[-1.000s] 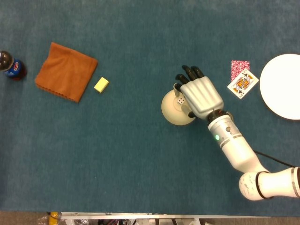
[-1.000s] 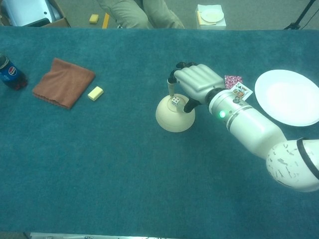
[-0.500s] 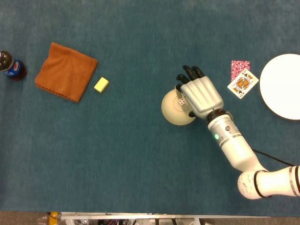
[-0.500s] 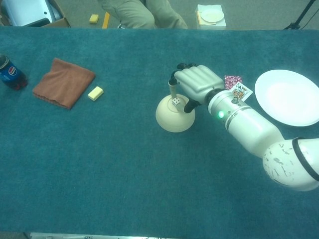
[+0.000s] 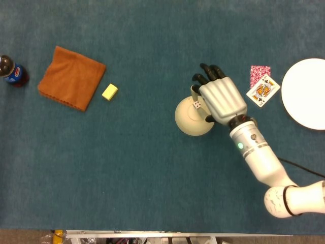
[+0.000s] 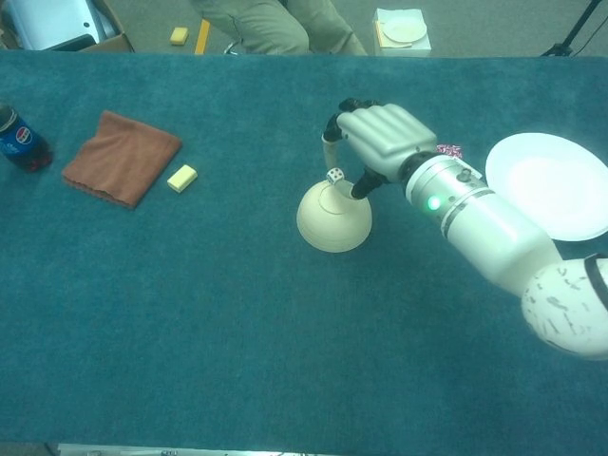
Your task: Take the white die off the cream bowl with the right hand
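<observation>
The white robot right hand (image 6: 380, 142) pinches the small white die (image 6: 335, 175) between fingertips, holding it just above the flat base of the upturned cream bowl (image 6: 332, 220) at mid-surface, so it lifts clear without nudging the bowl.

A table (image 6: 190, 313) covered in teal cloth fills both views — grey floor (image 6: 475, 28) beyond its far edge.
</observation>
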Robot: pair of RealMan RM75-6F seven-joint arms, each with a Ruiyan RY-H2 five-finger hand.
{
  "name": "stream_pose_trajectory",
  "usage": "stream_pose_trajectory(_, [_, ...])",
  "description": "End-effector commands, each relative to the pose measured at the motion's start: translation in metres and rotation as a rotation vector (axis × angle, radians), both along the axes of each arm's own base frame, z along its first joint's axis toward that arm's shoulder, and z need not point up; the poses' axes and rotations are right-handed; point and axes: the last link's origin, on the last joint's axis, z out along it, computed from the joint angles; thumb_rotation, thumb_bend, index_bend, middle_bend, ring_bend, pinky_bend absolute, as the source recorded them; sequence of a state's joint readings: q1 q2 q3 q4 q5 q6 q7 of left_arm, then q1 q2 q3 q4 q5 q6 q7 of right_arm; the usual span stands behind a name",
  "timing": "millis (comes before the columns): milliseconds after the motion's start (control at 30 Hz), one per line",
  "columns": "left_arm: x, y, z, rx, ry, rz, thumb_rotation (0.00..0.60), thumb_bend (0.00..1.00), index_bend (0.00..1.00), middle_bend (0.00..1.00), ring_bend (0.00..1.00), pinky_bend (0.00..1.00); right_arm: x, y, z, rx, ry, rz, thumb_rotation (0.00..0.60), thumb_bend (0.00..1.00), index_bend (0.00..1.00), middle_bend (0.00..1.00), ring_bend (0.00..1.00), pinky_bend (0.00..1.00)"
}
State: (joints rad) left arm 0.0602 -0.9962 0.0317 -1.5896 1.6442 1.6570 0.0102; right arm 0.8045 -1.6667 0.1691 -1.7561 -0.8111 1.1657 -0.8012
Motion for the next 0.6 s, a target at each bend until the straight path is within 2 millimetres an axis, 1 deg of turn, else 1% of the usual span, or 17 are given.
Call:
stream_pose_trajectory(33, [0.0, 0.0, 0.0, 0.001, 0.0, -0.001, 0.6, 0.34, 0.06, 0.08, 0.03, 0.03, 0.0, -0.001, 0.006, -0.013, -0.012, -0.006, 0.6, 0.31, 0.51, 0.26, 0.06, 0.1])
stream_pose_trajectory(200, [0.001, -0.001, 0.001, 0.003, 0.0, -0.003, 0.6, 0.34, 0.06, 0.08, 0.03, 0.03, 0.007, -0.004, 0.007, -0.03, -0.057, 0.009, 0.6, 0.31, 0.51, 0.26, 0.06, 0.1])
stream_pose_trajectory(367, [0.0, -0.003, 0.002, 0.008, 0.002, 0.004, 0.6, 0.34, 0.06, 0.08, 0.03, 0.03, 0.024, -0.006, 0.004, -0.111, -0.175, 0.088, 0.6, 0.31, 0.51, 0.26, 0.06, 0.1])
stream_pose_trajectory(400, [-0.001, -0.003, 0.003, 0.009, 0.002, 0.004, 0.6, 0.34, 0.06, 0.08, 0.03, 0.03, 0.025, -0.006, 0.002, -0.122, -0.187, 0.101, 0.6, 0.31, 0.49, 0.25, 0.06, 0.1])
stream_pose_trajectory(533, [-0.002, -0.003, 0.003, 0.013, 0.002, 0.01, 0.6, 0.34, 0.06, 0.08, 0.03, 0.03, 0.023, -0.007, -0.002, -0.125, -0.19, 0.105, 0.6, 0.31, 0.29, 0.22, 0.06, 0.1])
stream_pose_trajectory(600, [-0.004, -0.004, 0.003, 0.01, 0.003, 0.014, 0.6, 0.34, 0.06, 0.08, 0.03, 0.03, 0.02, -0.006, -0.001, -0.123, -0.184, 0.101, 0.6, 0.31, 0.21, 0.22, 0.06, 0.11])
